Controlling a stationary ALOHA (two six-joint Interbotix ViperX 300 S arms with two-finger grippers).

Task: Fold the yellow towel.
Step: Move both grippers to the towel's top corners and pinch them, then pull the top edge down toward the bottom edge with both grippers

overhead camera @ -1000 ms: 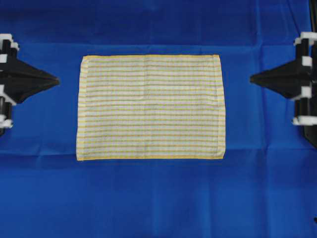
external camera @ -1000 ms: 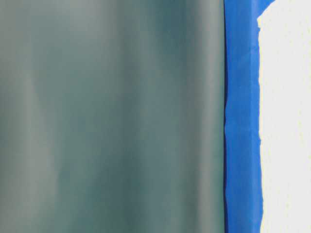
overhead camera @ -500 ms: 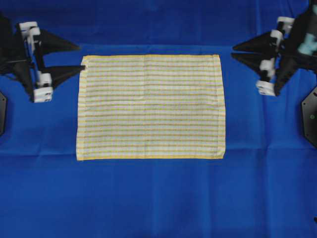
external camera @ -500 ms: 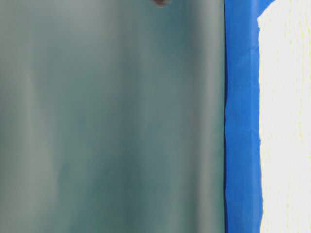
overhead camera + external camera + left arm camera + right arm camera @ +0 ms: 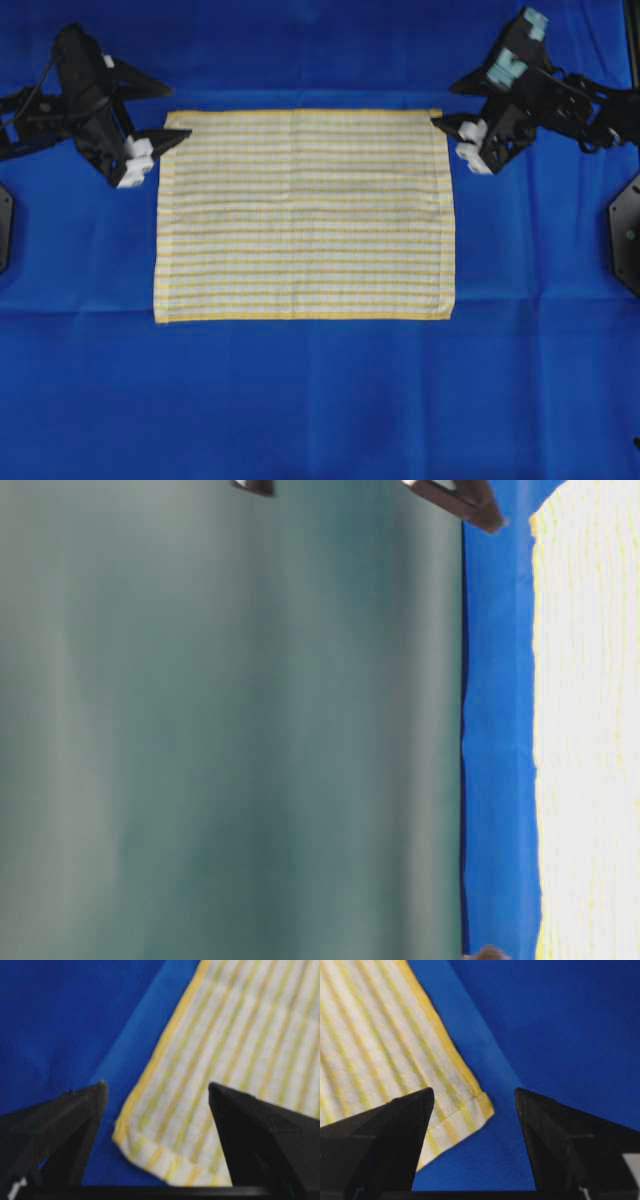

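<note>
The yellow towel (image 5: 300, 215) lies flat and unfolded, a striped rectangle in the middle of the blue cloth. My left gripper (image 5: 180, 112) stands open at the towel's far left corner, one finger over the hem and the other off the cloth's edge. In the left wrist view the towel (image 5: 225, 1035) shows its corner between the wide fingers of the left gripper (image 5: 156, 1085). My right gripper (image 5: 443, 104) is open at the far right corner. The right wrist view has that towel (image 5: 370, 1035) corner lying between the spread fingers of the right gripper (image 5: 473, 1090). Nothing is held.
The blue cloth (image 5: 320, 400) covers the whole table. Black arm bases sit at the left edge (image 5: 3, 225) and the right edge (image 5: 625, 235). The table-level view shows a blurred grey-green backdrop (image 5: 230, 730), a strip of blue cloth (image 5: 500, 730) and the towel's edge (image 5: 590, 730).
Both grippers opened from shut. Both arms swung away from the table's sides to the towel's two far corners and tilted down toward them.
</note>
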